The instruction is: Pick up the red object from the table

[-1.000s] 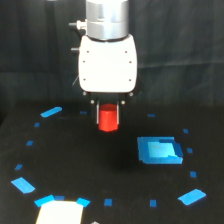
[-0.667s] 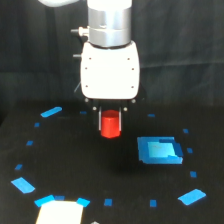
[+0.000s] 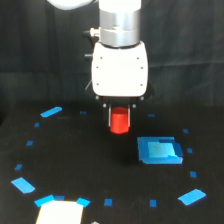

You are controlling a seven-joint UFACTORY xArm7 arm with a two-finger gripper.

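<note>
The red object (image 3: pixel 119 122), a short bright red-orange cylinder, hangs upright just under the white gripper body, held between the two dark fingers. My gripper (image 3: pixel 119 120) is shut on it, with only the fingers' thin edges showing at its sides. The cylinder appears lifted off the black table (image 3: pixel 75 155), with dark surface visible below it. The arm's silver wrist rises straight up above the gripper body.
A light-blue square patch (image 3: pixel 159 150) lies on the table at the exterior view's right of the cylinder. Small blue tape marks (image 3: pixel 51 111) ring the surface. A white block (image 3: pixel 59 213) sits at the bottom edge, left of centre. A dark curtain forms the backdrop.
The gripper has moved toward the exterior view's right and risen slightly, carrying the red object with it. Its hold on the cylinder is unchanged.
</note>
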